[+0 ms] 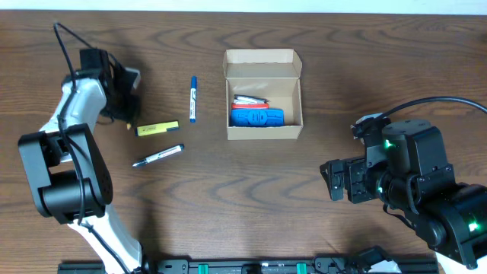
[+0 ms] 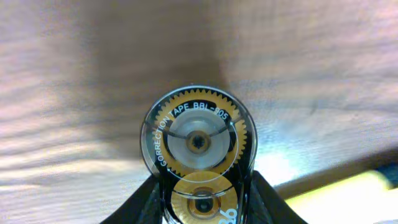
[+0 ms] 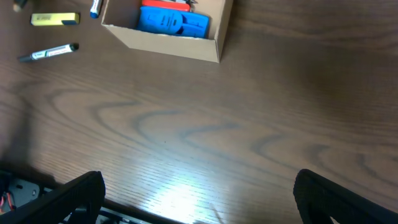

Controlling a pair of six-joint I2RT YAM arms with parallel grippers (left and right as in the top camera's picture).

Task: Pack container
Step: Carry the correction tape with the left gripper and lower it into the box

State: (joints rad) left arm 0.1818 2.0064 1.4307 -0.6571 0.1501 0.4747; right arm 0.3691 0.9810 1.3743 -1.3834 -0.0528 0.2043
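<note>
The container (image 1: 262,134) is an open tan cardboard box at the table's middle back, its lid (image 1: 262,61) folded away. A blue item (image 1: 257,117) and a red item (image 1: 249,102) lie inside. It also shows at the top of the right wrist view as the container (image 3: 168,45). At far left my left gripper (image 1: 122,99) points down at the table. In the left wrist view a clear correction tape dispenser (image 2: 198,155) with yellow gears sits between its fingers, and the left gripper (image 2: 204,186) presses on both sides. My right gripper (image 1: 335,183) stands open over bare wood, seen again as the right gripper (image 3: 199,183).
Left of the box lie a blue pen (image 1: 193,99), a yellow highlighter (image 1: 157,129) and a black marker (image 1: 158,155). The highlighter (image 3: 55,19) and marker (image 3: 48,53) also show in the right wrist view. The front table edge runs just below my right gripper.
</note>
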